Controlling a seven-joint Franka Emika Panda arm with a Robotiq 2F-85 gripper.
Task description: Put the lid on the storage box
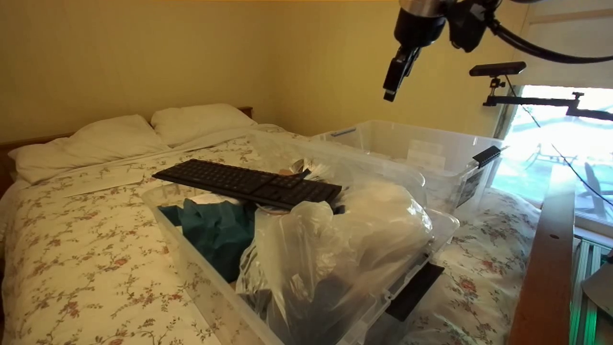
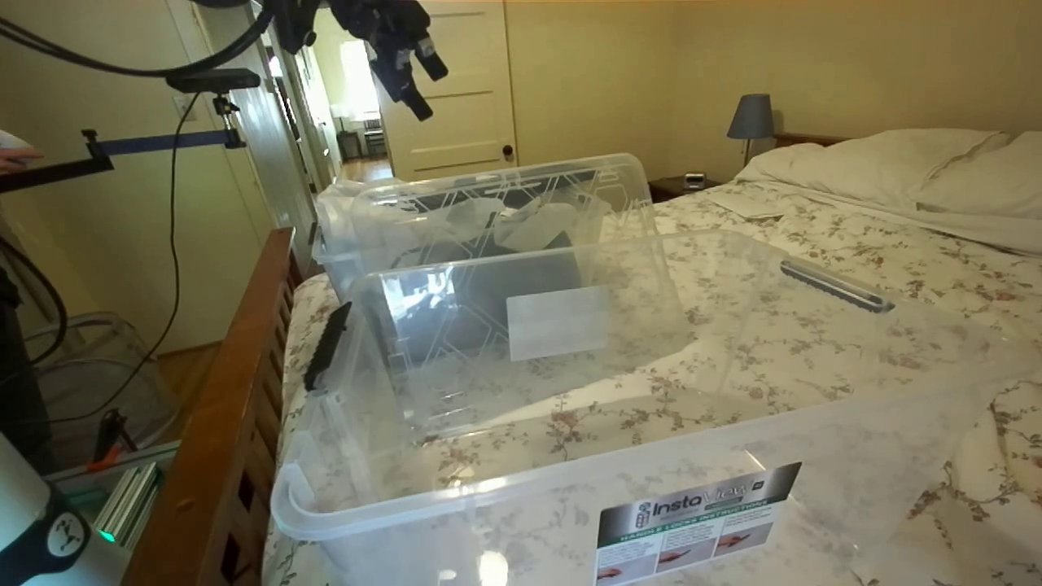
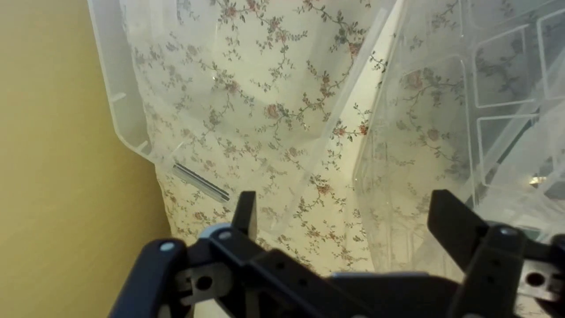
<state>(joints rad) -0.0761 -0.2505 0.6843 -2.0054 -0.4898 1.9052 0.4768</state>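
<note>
Spread wide, the empty black two-fingered gripper seems at the approach step and likely must descend to pinch the clear plastic lid standing, in an exterior view, beyond the near transparent plastic storage box.

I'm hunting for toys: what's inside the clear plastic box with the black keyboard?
The box holds crumpled teal cloth and a translucent plastic bag; the keyboard lies on top. Anything beneath is covered; the bag's contents are unclear.
</note>
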